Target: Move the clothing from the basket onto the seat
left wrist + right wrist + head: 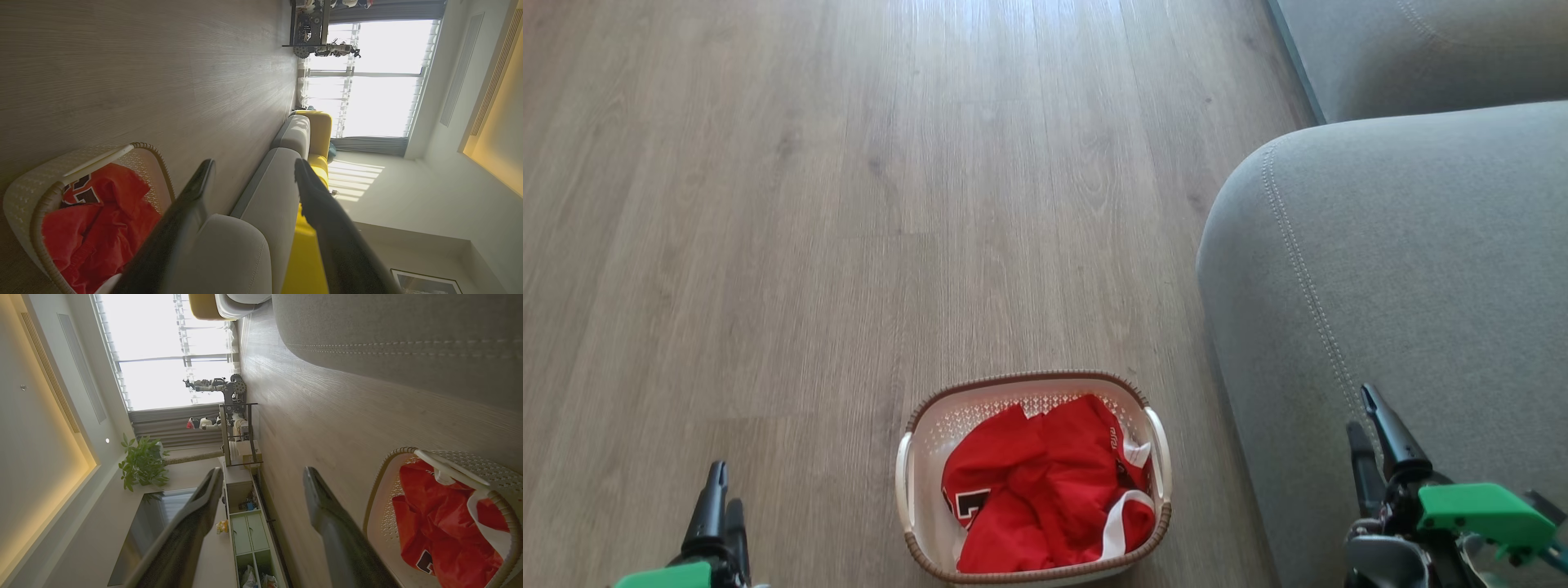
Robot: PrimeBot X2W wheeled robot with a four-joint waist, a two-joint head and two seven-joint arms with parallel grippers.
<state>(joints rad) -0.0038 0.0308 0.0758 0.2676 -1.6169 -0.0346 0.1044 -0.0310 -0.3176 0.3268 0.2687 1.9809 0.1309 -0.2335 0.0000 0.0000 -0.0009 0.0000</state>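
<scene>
The white basket (1029, 379) with a brown rim stands on the floor at the bottom centre of the head view, left of the seat. Crumpled red clothing (1045, 490) with white trim and a number print fills it. The grey seat (1421, 286) with its double seam rises on the right. My left gripper (725, 483) is low on the left, off to the basket's left side. My right gripper (1357, 407) hangs over the seat's front edge. In the wrist views, the left gripper (254, 163) and the right gripper (262, 471) stand open and hold nothing. The basket (24, 192) (470, 462) and clothing (102, 220) (433, 514) lie beside them.
Wooden floor (849, 204) stretches ahead and to the left. A second grey cushion (1421, 49) sits at the top right, with yellow cushions (318, 130) farther along the sofa. Across the room stand a low cabinet (245, 535), a metal rack (237, 428) and a plant (143, 465).
</scene>
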